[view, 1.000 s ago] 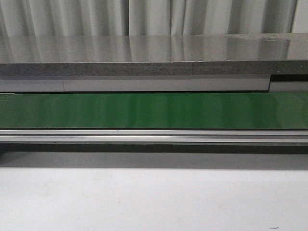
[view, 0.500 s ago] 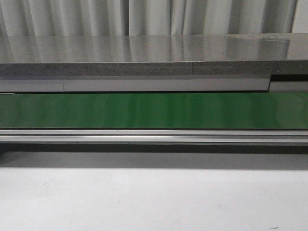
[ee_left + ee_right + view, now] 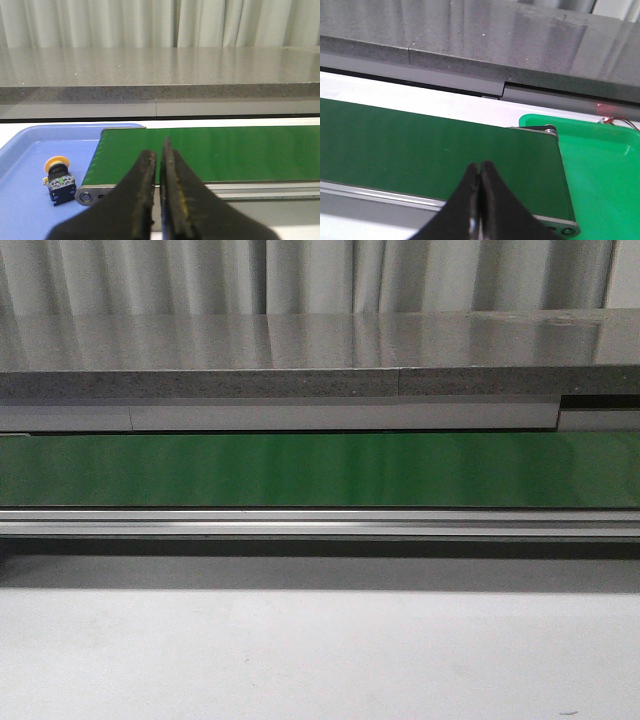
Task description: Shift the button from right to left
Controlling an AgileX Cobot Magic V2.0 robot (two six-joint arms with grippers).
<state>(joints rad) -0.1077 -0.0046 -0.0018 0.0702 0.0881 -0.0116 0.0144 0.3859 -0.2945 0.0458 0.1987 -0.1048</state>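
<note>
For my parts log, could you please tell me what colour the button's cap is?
Yellow-orange; the button lies in the blue tray, best seen in the left wrist view.

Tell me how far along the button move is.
Looks done: the button lies in the blue tray at the green conveyor belt's left end. Left gripper is slightly open, right gripper is shut, both empty. The green tray shows no button. Nothing visibly left.

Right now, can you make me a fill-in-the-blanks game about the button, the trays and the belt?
1. The button lies in the ____ tray.
2. The button's round cap is ____.
3. The conveyor belt is the colour ____.
4. The left tool has its fingers ____.

Missing words: blue; yellow-orange; green; slightly open
</note>
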